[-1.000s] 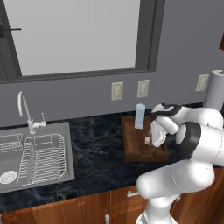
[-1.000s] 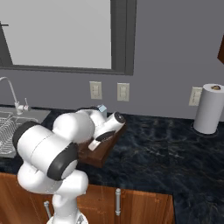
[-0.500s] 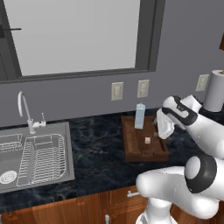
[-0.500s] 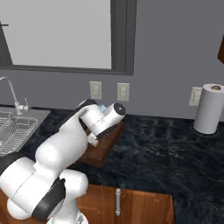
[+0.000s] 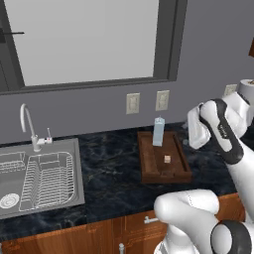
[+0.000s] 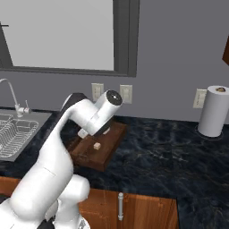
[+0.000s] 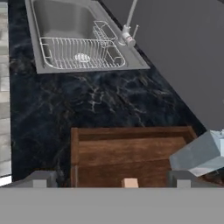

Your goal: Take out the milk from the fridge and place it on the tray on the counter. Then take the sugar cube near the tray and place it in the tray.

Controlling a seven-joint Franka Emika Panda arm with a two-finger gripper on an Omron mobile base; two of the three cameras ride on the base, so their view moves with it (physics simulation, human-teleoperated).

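While the milk [image 5: 158, 131] stands at the far end of the tray [image 5: 148, 164] and the cube [image 5: 167, 159] lies near its middle, the pincer [image 7: 111, 180] hangs above the tray's right side. Its tips are spread wide and hold nothing. Both things sit in the tray on the table [image 5: 110, 163], so any next move looks like pulling up and away.

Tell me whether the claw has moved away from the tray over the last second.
Yes. In the left base view the claw has lifted off the tray and swung right, beyond its right rim, leaving the sugar cube and milk on it.
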